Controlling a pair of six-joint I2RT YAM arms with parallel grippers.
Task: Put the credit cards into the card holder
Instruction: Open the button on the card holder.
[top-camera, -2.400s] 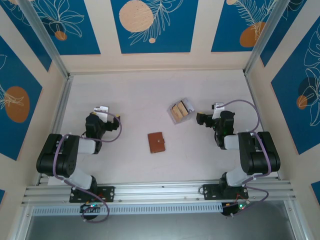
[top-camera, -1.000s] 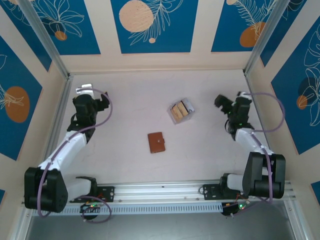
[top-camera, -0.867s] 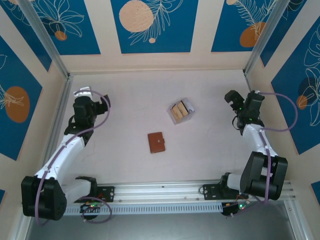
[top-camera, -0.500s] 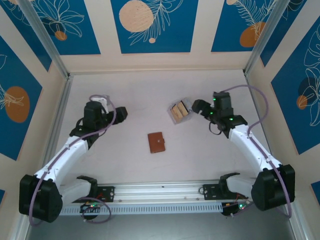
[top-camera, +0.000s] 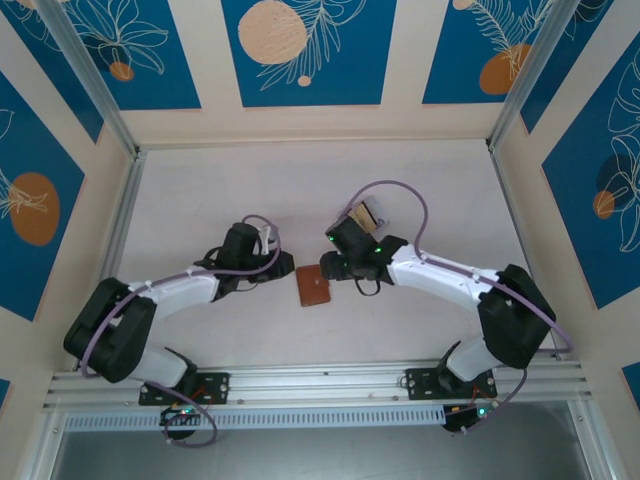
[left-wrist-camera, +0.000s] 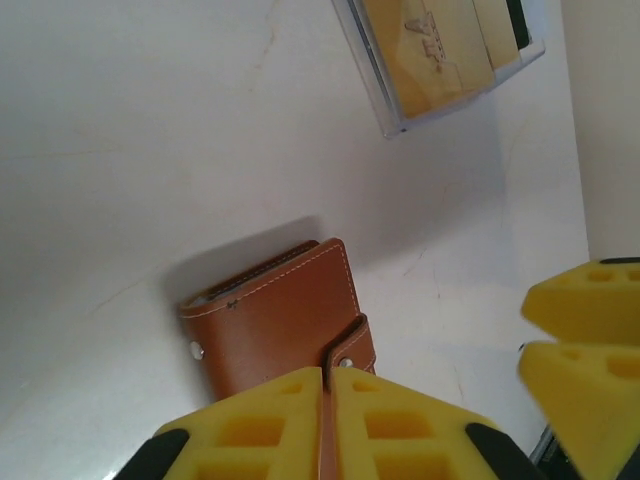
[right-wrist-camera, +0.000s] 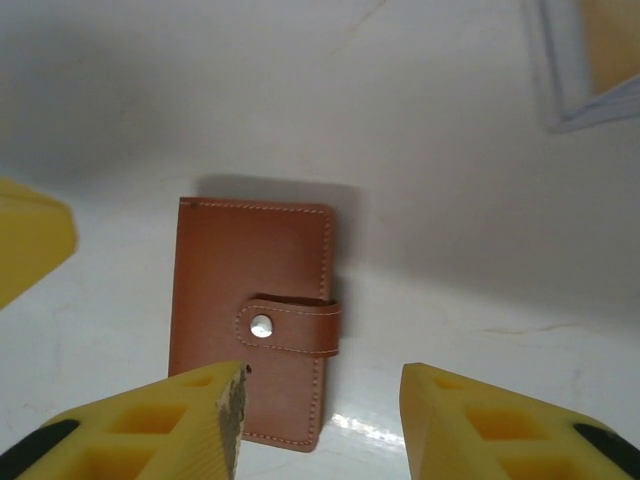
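Card holder (top-camera: 313, 287) snapped shut, flat at mid-worktop (top-camera: 230, 180), left pincer (left-wrist-camera: 324, 385) fully closed and empty, tips at holder, right pincer (right-wrist-camera: 320, 395) parted, gripping nothing, over holder edge, credit cards (left-wrist-camera: 440, 45) in clear box (left-wrist-camera: 365, 75) nearby.

Near edge of the card holder (left-wrist-camera: 270, 320) hidden behind my left fingers (left-wrist-camera: 260, 420). Beyond them the clear box (left-wrist-camera: 440, 70) is cut by the top edge, credit cards (left-wrist-camera: 430, 40) part-seen. One card holder corner sits behind my right fingers (right-wrist-camera: 150, 420); box there blurred.
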